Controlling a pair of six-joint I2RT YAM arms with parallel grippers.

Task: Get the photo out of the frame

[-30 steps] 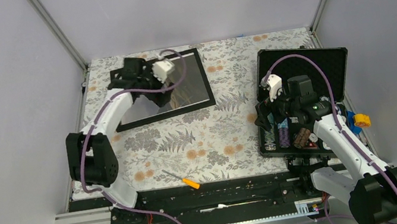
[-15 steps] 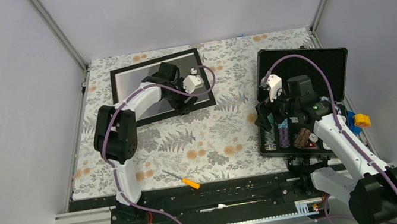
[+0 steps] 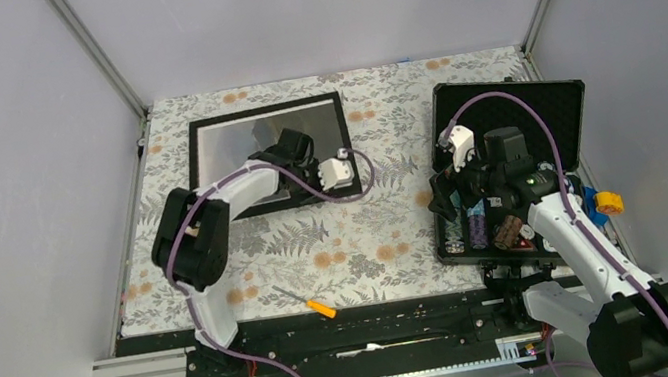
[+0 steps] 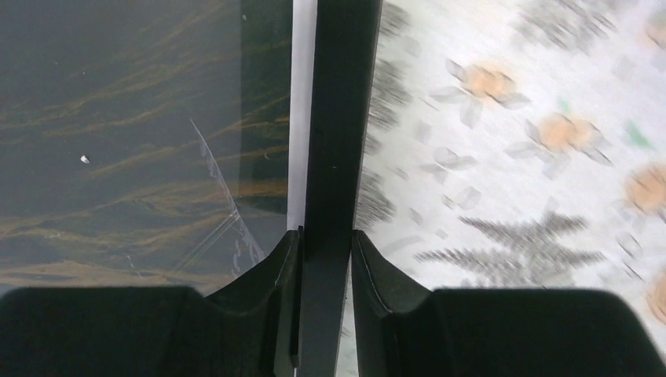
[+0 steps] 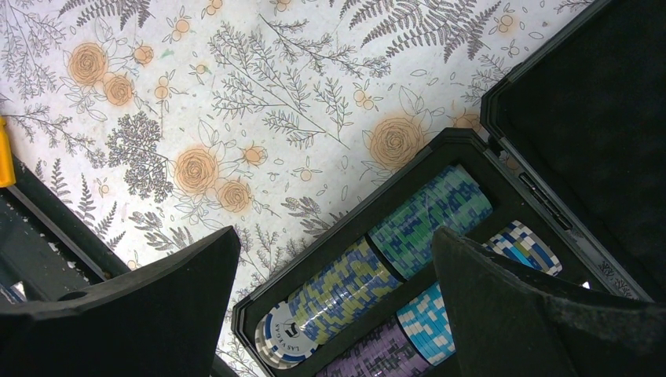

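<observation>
The frame [image 3: 205, 168], thin and black with a glossy glass front, lies at the back left of the floral cloth. The photo [image 4: 141, 141] shows through the glass as dark olive streaks with a thin white border. My left gripper [image 3: 356, 173] sits at the frame's front edge, near the right corner. In the left wrist view its jaws [image 4: 326, 239] pinch the black frame bar [image 4: 338, 118], one finger over the glass side, the other over the cloth side. My right gripper [image 5: 334, 236] hangs open above the poker chip rows, holding nothing.
A black foam-lined case [image 3: 521, 113] with rows of poker chips [image 5: 361, 283] stands open at the right. An orange-handled screwdriver [image 3: 313, 303] lies near the front edge. A yellow and blue object [image 3: 606, 203] sits right of the case.
My left arm came down from above the frame to its front edge, and the jaws closed onto the frame bar. The frame shifted slightly. The right arm stayed still.
</observation>
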